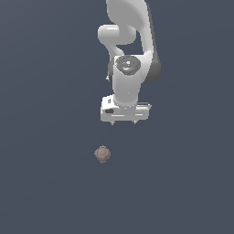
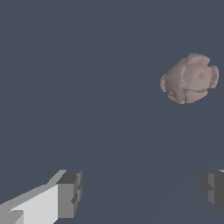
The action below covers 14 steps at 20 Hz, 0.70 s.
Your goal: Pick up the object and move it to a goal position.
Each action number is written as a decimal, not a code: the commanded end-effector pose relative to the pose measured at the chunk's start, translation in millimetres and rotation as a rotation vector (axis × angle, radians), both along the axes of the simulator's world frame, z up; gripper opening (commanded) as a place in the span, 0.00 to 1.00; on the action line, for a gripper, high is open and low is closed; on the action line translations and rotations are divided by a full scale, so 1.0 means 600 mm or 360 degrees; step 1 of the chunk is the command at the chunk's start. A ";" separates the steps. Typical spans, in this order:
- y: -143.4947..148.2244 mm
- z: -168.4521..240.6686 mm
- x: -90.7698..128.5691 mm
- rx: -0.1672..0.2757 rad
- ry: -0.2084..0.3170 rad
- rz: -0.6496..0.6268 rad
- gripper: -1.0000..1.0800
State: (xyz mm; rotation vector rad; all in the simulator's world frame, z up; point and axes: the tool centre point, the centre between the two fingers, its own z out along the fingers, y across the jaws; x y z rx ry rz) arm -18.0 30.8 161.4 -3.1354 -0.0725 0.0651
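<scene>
While its fingers (image 2: 68, 192) stand wide apart with nothing between them, the gripper (image 1: 125, 122) hangs above the bench (image 1: 41, 183); the object (image 1: 102, 154), a bumpy brownish-pink ball, lies apart, toward the exterior view's left.

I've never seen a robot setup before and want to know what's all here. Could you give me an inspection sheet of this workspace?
Surface: plain dark blue-grey floor, bare apart from one item.
Job's things: small bumpy brownish-pink rock-like ball, lying free on the surface, apart from the arm; also seen in the wrist view.
Clutter: nothing seen.
Grippers: white gripper on the white robot arm, with grey fingertips spread wide and nothing between them; ball lies outside them.
Cables: nothing seen.
Surroundings: nothing seen beyond the same dark background.
</scene>
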 end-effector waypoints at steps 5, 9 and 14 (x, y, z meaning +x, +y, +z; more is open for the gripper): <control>0.003 0.006 0.002 0.0000 -0.0008 0.0002 0.96; 0.010 0.020 0.006 -0.0001 -0.0025 0.0002 0.96; 0.010 0.022 0.006 -0.0001 -0.0027 0.0002 0.96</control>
